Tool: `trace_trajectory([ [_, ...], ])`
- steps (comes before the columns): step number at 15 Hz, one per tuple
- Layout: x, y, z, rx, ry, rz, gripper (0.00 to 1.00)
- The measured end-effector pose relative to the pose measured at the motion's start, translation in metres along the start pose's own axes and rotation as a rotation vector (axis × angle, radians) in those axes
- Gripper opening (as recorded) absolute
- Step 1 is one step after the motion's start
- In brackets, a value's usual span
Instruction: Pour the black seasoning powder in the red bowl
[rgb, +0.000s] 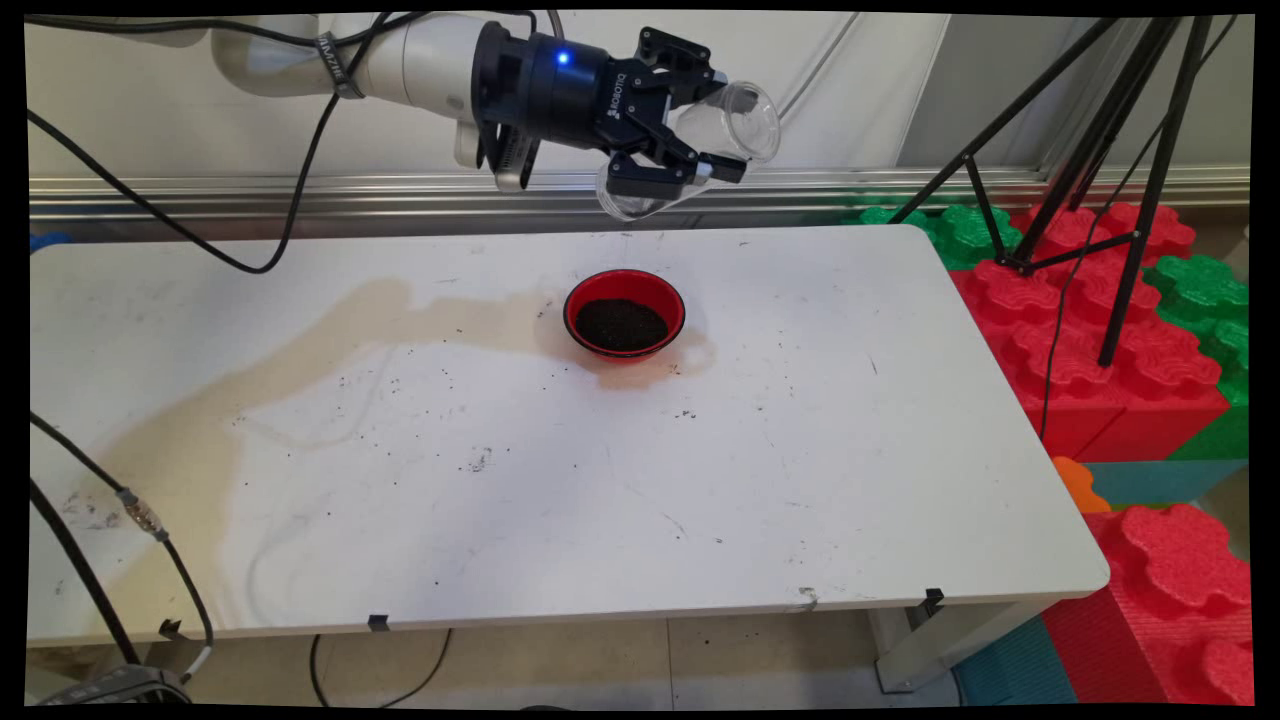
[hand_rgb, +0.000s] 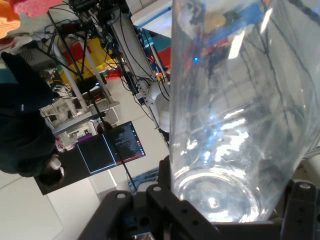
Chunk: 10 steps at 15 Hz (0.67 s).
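Above red bowl | ROBOTIQ-lettered gripper grasping tilted clear cup | table stained

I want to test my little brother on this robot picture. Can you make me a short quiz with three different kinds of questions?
1. True or false: the gripper holds a clear cup high above the table.
2. What colour is the bowl? A) blue B) red C) yellow
3. Fill in the gap: the stuff inside the bowl looks ____ in colour.

Key: 1. true. 2. B. 3. black; it is dark and grainy, and small specks of it lie scattered on the table around the bowl.
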Motion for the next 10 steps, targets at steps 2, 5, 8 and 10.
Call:
trace_trajectory([
  [2, -0.0003, 0.0014, -0.0003, -0.006, -0.002, -0.007, 0.0],
  [5, -0.0006, 0.0031, -0.001, -0.014, -0.004, -0.017, 0.0],
  [8, -0.0012, 0.0044, -0.002, -0.02, -0.007, -0.023, 0.0],
  [10, -0.0018, 0.0071, -0.0031, -0.031, -0.016, -0.028, 0.0],
])
